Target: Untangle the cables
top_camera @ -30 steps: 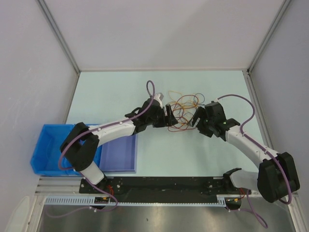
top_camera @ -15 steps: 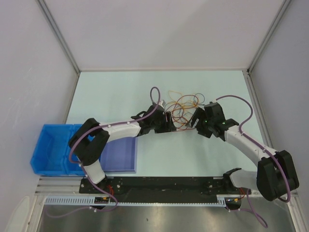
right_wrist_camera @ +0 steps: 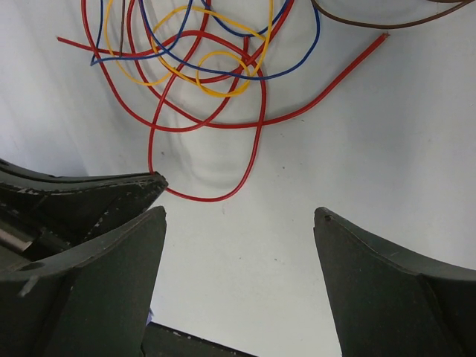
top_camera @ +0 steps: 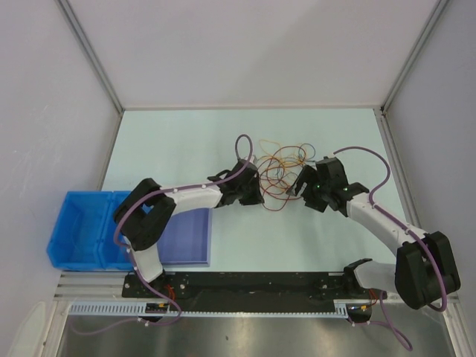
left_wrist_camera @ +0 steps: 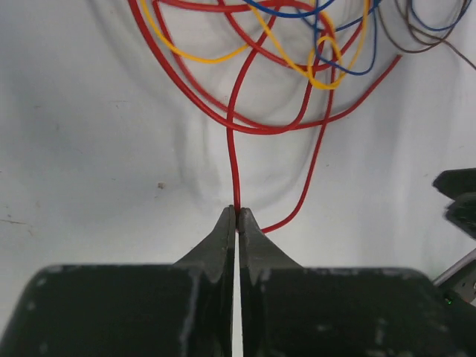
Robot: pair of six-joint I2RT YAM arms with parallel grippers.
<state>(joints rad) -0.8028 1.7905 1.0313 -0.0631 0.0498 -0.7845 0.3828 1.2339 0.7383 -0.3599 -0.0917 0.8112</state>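
Note:
The cables (top_camera: 279, 167) lie in a loose tangle of red, orange, yellow, blue and brown loops at mid-table, between my two grippers. My left gripper (top_camera: 262, 193) sits at the tangle's left edge. In the left wrist view its jaws (left_wrist_camera: 238, 213) are shut on a single red cable (left_wrist_camera: 233, 152) that runs straight up into the tangle (left_wrist_camera: 297, 52). My right gripper (top_camera: 297, 184) is at the tangle's right edge. It stands open (right_wrist_camera: 239, 216) with only bare table between its fingers, and a red loop (right_wrist_camera: 223, 195) lies just ahead of it below the pile (right_wrist_camera: 201, 67).
A blue bin (top_camera: 74, 227) stands at the near left, with a flat purple tray (top_camera: 182, 236) beside it. Grey enclosure walls ring the table. A brown cable (right_wrist_camera: 372, 24) trails off at the pile's edge. The left gripper's dark finger (right_wrist_camera: 82, 197) shows in the right wrist view.
My left gripper has come down at the tangle's edge and gone from open to shut on a red cable. The right arm has barely moved and stays open.

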